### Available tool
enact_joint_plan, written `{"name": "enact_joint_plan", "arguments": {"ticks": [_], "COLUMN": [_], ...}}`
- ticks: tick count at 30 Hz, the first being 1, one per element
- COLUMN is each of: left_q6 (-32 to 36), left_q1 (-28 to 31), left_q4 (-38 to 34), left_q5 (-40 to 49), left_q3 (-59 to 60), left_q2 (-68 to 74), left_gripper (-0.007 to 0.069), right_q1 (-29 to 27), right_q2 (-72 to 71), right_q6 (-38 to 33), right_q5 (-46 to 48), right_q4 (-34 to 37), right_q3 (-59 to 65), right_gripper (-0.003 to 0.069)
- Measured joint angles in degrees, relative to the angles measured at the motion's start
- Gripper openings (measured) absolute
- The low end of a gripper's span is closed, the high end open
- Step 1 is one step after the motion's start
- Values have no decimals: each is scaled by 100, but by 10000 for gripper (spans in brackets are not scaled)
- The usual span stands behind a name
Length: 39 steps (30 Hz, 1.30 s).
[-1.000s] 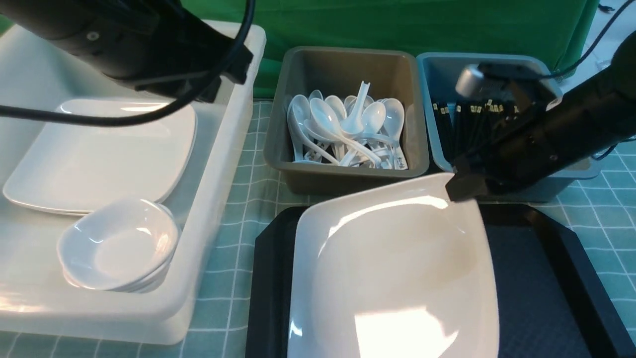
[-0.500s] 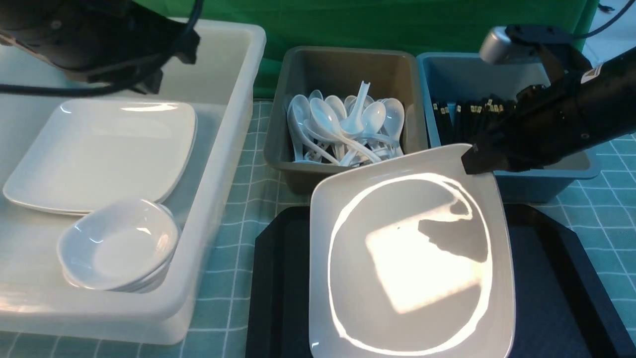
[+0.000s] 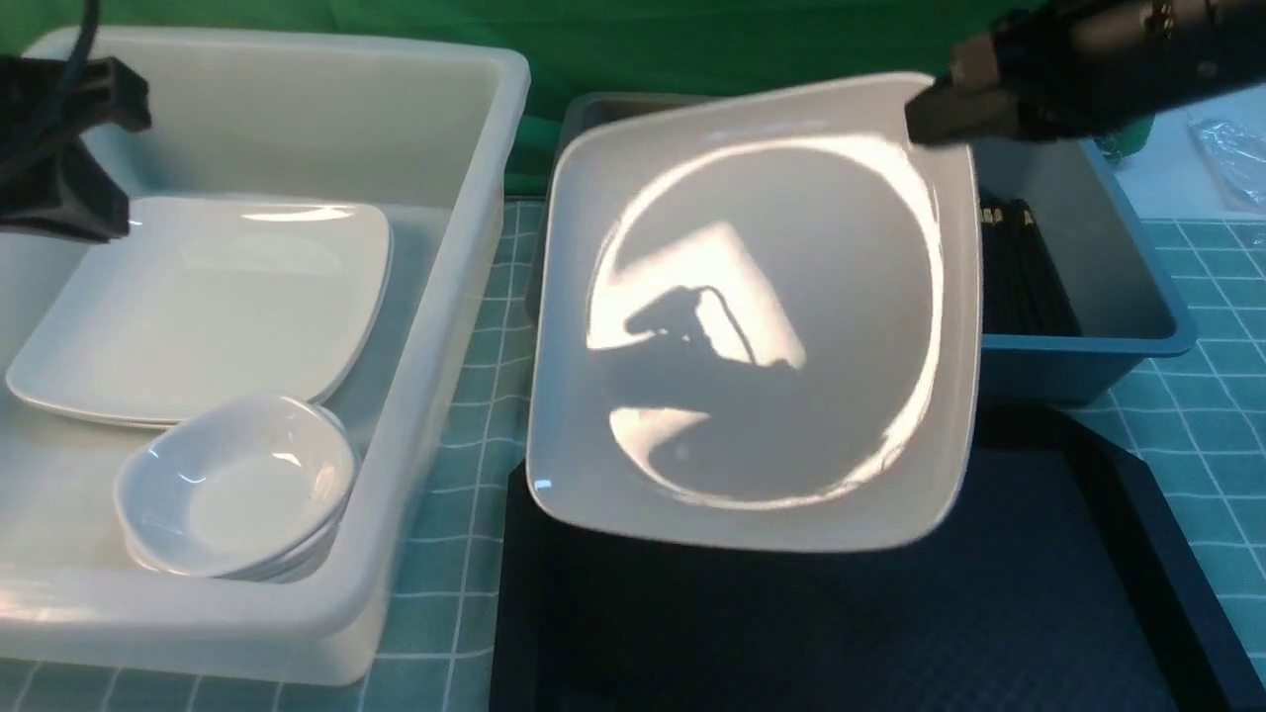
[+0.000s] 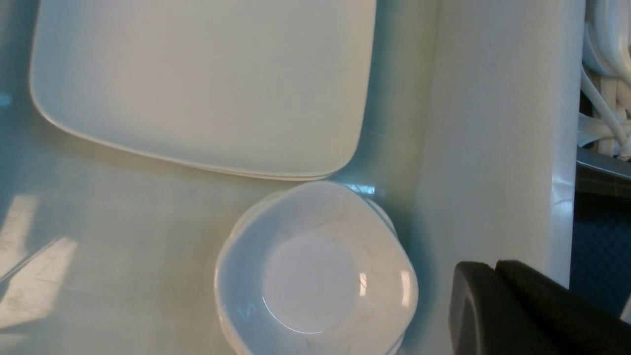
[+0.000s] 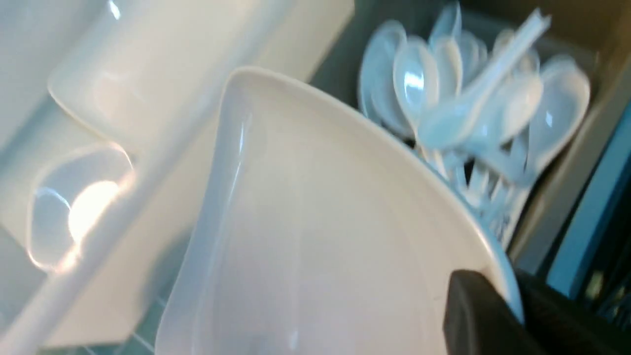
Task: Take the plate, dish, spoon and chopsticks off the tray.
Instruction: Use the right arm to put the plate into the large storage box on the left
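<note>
The large white square plate [image 3: 762, 316] hangs tilted in the air above the black tray [image 3: 1088, 574]. My right gripper [image 3: 935, 114] is shut on its far right corner, and the rim [image 5: 510, 291] shows pinched between the fingers. The plate [image 5: 320, 236] hides most of the grey bin behind it. My left gripper [image 4: 495, 268] is shut and holds nothing. It hovers by the white tub's inner wall. The tray floor that shows is bare.
The white tub [image 3: 435, 326] on the left holds stacked square plates [image 3: 208, 297] and small dishes [image 3: 237, 485]. The grey bin's spoons [image 5: 473, 98] lie under the plate's far edge. A blue bin [image 3: 1108, 336] holds black chopsticks [image 3: 1024, 272]. My left arm [image 3: 59, 158] is at the far left.
My right gripper has raised the plate off the tray, almost straight up. The left arm has drawn back to the left edge of the view.
</note>
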Motion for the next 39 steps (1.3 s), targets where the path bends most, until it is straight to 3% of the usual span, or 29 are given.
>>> {"name": "enact_joint_plan", "arguments": {"ticks": [7, 12, 19, 26, 39], "left_q6": [34, 40, -38, -158, -165], "left_q1": [97, 97, 97, 97, 97], "left_q4": [-28, -218, -96, -60, 68], "left_q5": [-35, 6, -13, 32, 161], "left_q3": [0, 0, 0, 2, 2], "left_q2": [-294, -579, -904, -1148, -1745], "left_gripper": [10, 10, 10, 10, 10], "right_q1": [0, 81, 500, 1331, 2363], "right_q2": [652, 1614, 2564, 3513, 4391], "right_q6": [43, 43, 223, 425, 354], "right_q5": [94, 195, -63, -1095, -3012], "right_q4": [567, 1443, 1631, 1681, 1692], "right_q3": [-1284, -2202, -3201, -3983, -4036], "right_gripper": [57, 57, 57, 57, 57]}}
